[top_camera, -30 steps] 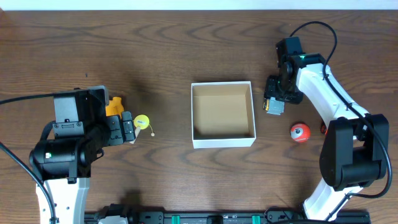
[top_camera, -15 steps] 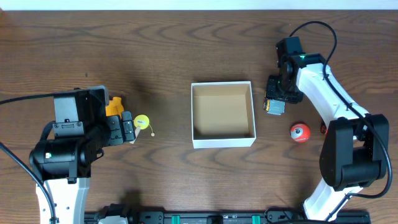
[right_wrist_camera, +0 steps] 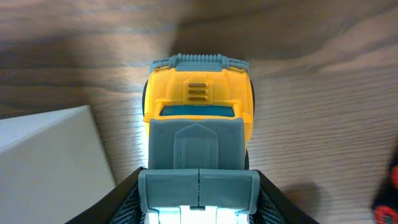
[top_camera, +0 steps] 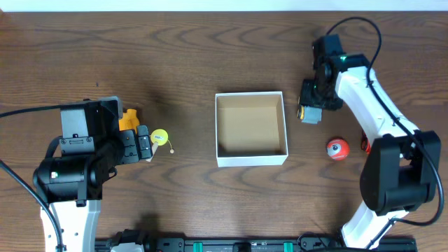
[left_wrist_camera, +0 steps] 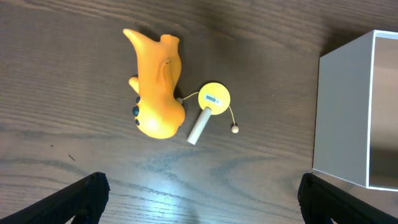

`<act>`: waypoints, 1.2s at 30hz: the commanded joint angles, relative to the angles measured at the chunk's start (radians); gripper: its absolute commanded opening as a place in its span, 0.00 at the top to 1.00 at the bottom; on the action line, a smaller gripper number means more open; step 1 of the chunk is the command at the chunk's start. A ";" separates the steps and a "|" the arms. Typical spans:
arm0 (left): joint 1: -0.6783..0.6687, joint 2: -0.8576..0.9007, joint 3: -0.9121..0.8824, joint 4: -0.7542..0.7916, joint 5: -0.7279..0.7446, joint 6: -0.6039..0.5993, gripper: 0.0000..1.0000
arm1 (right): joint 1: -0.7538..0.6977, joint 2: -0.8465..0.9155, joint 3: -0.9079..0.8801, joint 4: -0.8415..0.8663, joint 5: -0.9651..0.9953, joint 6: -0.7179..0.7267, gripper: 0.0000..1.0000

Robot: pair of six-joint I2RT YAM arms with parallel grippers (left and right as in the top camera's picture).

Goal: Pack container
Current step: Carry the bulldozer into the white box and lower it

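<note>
The container [top_camera: 250,159] is a small square lidless box with white walls and a tan inside, at the table's middle. It holds nothing. It also shows in the left wrist view [left_wrist_camera: 345,112] and the right wrist view [right_wrist_camera: 50,162]. My right gripper [top_camera: 312,103] is shut on a yellow and grey toy truck [top_camera: 309,113], just right of the container. In the right wrist view the truck [right_wrist_camera: 199,106] sits between the fingers [right_wrist_camera: 199,202] above the wood. My left gripper [top_camera: 143,143] is open and empty [left_wrist_camera: 205,199] at the left.
An orange toy figure [top_camera: 128,119] [left_wrist_camera: 155,87] and a yellow disc on a stick [top_camera: 159,137] [left_wrist_camera: 213,98] lie by my left gripper. A red ball [top_camera: 337,148] lies right of the container, with a small red thing [top_camera: 364,145] beside the right arm.
My right gripper has shifted a little toward the far side with the toy truck in it. The left arm has not moved.
</note>
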 commanded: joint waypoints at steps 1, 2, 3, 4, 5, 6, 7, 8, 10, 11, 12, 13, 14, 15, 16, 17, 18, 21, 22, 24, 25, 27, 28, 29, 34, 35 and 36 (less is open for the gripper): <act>0.003 -0.002 0.017 -0.003 -0.004 -0.009 0.02 | 0.030 -0.097 0.100 -0.035 0.014 -0.056 0.99; 0.003 -0.002 0.017 -0.003 -0.004 -0.009 0.02 | 0.041 -0.115 0.117 -0.049 0.017 -0.056 0.99; 0.003 -0.002 0.017 -0.003 -0.004 -0.009 0.02 | 0.056 -0.136 0.132 -0.061 0.022 -0.056 0.99; 0.003 -0.002 0.017 -0.003 -0.004 -0.009 0.02 | 0.072 -0.158 0.141 -0.068 0.025 -0.056 0.99; 0.003 -0.002 0.017 -0.003 -0.004 -0.009 0.02 | 0.098 -0.190 0.146 -0.074 0.025 -0.056 0.99; 0.003 -0.002 0.017 -0.003 -0.004 -0.009 0.02 | 0.114 -0.208 0.146 -0.075 0.025 -0.056 0.99; 0.003 -0.002 0.017 -0.003 -0.004 -0.009 0.02 | 0.140 -0.234 0.146 -0.080 0.025 -0.055 0.99; 0.003 -0.002 0.017 -0.003 -0.004 -0.009 0.02 | 0.163 -0.253 0.146 -0.086 0.025 -0.048 0.99; 0.003 -0.002 0.017 -0.003 -0.004 -0.009 0.02 | 0.219 -0.287 0.146 -0.106 0.024 -0.015 0.99; 0.003 -0.002 0.017 -0.003 -0.004 -0.009 0.02 | 0.256 -0.301 0.146 -0.120 0.024 0.007 0.99; 0.003 -0.002 0.017 -0.002 -0.004 -0.009 0.02 | 0.284 -0.306 0.146 -0.130 0.024 0.022 0.99; 0.003 -0.002 0.017 -0.002 -0.004 -0.009 0.02 | 0.312 -0.307 0.146 -0.136 0.026 0.037 0.99; 0.003 -0.002 0.017 -0.002 -0.004 -0.009 0.02 | 0.344 -0.306 0.145 -0.142 0.030 0.058 0.99; 0.003 -0.002 0.017 -0.002 -0.004 -0.009 0.02 | 0.367 -0.301 0.141 -0.142 0.034 0.077 0.99; 0.003 -0.002 0.017 -0.002 -0.004 -0.009 0.02 | 0.391 -0.296 0.134 -0.142 0.045 0.101 0.99; 0.003 -0.002 0.017 -0.002 -0.004 -0.009 0.02 | 0.409 -0.288 0.126 -0.142 0.060 0.128 0.99; 0.003 -0.002 0.017 -0.002 -0.004 -0.009 0.02 | 0.426 -0.277 0.113 -0.141 0.081 0.161 0.99; 0.003 -0.002 0.017 -0.002 -0.004 -0.009 0.02 | 0.451 -0.241 0.062 -0.119 0.112 0.219 0.99; 0.003 -0.002 0.017 -0.002 -0.004 -0.009 0.02 | 0.452 -0.225 0.040 -0.104 0.109 0.224 0.99; 0.003 -0.002 0.017 -0.002 -0.004 -0.009 0.02 | 0.451 -0.198 0.004 -0.080 0.114 0.243 0.99; 0.003 -0.002 0.017 -0.002 -0.004 -0.009 0.02 | 0.449 -0.184 -0.013 -0.063 0.116 0.249 0.99; 0.003 -0.002 0.017 -0.002 -0.004 -0.009 0.02 | 0.441 -0.155 -0.033 -0.035 0.119 0.261 0.99; 0.003 -0.002 0.017 -0.002 -0.004 -0.009 0.02 | 0.435 -0.138 -0.036 -0.023 0.119 0.263 0.99; 0.003 -0.002 0.017 -0.003 -0.004 -0.009 0.02 | 0.432 -0.125 -0.036 -0.014 0.119 0.263 0.99; 0.003 -0.002 0.017 -0.003 -0.004 -0.009 0.02 | 0.418 -0.056 -0.036 0.040 0.119 0.263 0.99; 0.003 -0.002 0.017 -0.003 -0.004 -0.009 0.02 | 0.418 -0.042 -0.036 0.044 0.119 0.263 0.99; 0.003 -0.002 0.017 -0.003 -0.004 -0.009 0.02 | 0.418 -0.029 -0.036 0.047 0.119 0.263 0.99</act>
